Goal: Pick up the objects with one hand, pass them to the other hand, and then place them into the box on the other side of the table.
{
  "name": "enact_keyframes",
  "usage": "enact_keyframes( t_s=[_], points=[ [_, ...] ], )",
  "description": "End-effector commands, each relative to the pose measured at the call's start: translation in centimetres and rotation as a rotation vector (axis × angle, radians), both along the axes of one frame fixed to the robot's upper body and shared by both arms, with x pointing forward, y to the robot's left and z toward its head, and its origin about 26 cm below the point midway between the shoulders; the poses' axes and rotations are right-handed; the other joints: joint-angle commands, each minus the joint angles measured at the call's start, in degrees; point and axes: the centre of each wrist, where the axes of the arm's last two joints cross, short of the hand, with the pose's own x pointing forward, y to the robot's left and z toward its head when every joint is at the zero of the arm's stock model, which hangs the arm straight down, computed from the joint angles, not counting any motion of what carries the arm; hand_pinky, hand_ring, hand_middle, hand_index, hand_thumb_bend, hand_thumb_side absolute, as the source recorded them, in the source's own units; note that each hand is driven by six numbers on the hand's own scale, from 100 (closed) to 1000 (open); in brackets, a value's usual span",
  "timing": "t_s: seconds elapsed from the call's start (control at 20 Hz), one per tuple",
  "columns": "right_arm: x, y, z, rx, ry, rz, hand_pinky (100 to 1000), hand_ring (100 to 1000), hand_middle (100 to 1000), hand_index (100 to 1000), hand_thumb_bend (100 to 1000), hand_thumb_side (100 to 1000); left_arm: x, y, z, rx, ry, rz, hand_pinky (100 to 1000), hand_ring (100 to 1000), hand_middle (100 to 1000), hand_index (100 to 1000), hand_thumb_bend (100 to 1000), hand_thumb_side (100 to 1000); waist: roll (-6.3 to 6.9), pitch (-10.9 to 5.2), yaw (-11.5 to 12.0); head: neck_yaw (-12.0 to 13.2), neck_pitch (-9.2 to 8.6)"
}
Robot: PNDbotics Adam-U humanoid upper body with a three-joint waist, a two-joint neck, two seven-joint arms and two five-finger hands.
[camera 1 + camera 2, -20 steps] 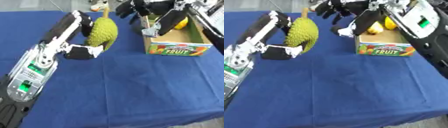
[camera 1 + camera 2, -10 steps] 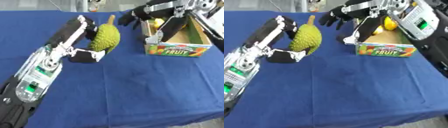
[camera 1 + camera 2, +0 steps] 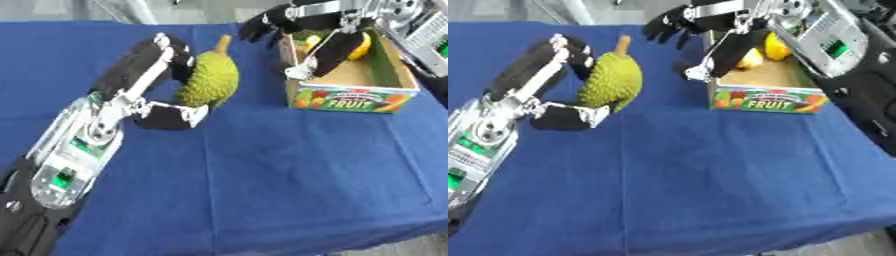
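Note:
A spiky green durian-like fruit [image 3: 210, 80] with a brown stem is held above the blue table, and my left hand [image 3: 162, 75] is shut on it, fingers over its top and thumb under it. My right hand [image 3: 702, 27] hovers open to the fruit's right, fingers spread toward it and thumb hanging down by the left wall of the cardboard fruit box [image 3: 350, 97]. The hand and the fruit are apart. Inside the box lie yellow fruits [image 3: 773, 46], partly hidden by my right arm.
The box stands at the far right of the blue tablecloth [image 3: 289, 180]. My right forearm [image 3: 833, 45] crosses above the box. The table's front edge shows at the lower right.
My left hand has held the fruit in nearly the same place. My right hand has stayed near the box's left wall with its fingers spread.

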Motion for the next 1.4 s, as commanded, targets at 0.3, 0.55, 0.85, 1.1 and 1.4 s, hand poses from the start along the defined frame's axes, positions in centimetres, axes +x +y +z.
enact_keyframes(
  t_s=[0.3, 0.55, 0.85, 1.1, 1.4],
  points=[
    [0.0, 0.2, 0.3, -0.013, -0.013, 0.002, 858, 967, 948, 1000, 100, 315, -0.9, -1.1, 1.0, 0.003, -0.086, -0.040, 528, 477, 397, 318, 276, 102, -0.88, -1.71, 0.20, -0.33, 0.72],
    [0.0, 0.4, 0.1, -0.012, 0.011, 0.017, 855, 966, 947, 1000, 100, 332, -0.9, -1.6, 0.8, 0.007, -0.108, -0.047, 527, 477, 397, 318, 276, 102, -1.06, -1.60, 0.29, -0.35, 0.72],
    [-0.2, 0.8, -0.1, -0.009, 0.049, 0.043, 850, 967, 950, 1000, 100, 386, -0.6, -1.8, 0.2, 0.008, -0.116, -0.036, 527, 477, 396, 317, 283, 100, -1.19, -1.49, 0.33, -0.27, 0.72],
    [-0.5, 1.2, -0.1, -0.013, 0.089, 0.074, 848, 968, 954, 1000, 100, 431, -0.3, -1.9, -0.2, 0.008, -0.123, -0.021, 526, 477, 396, 316, 285, 100, -1.21, -1.42, 0.39, 0.37, 0.66],
    [-0.8, 1.7, -0.1, -0.006, 0.126, 0.092, 841, 968, 955, 1000, 100, 452, -0.1, -1.8, -0.5, 0.010, -0.126, -0.008, 527, 477, 396, 318, 289, 100, -1.13, -1.43, 0.52, 4.54, -0.21]
  ],
)
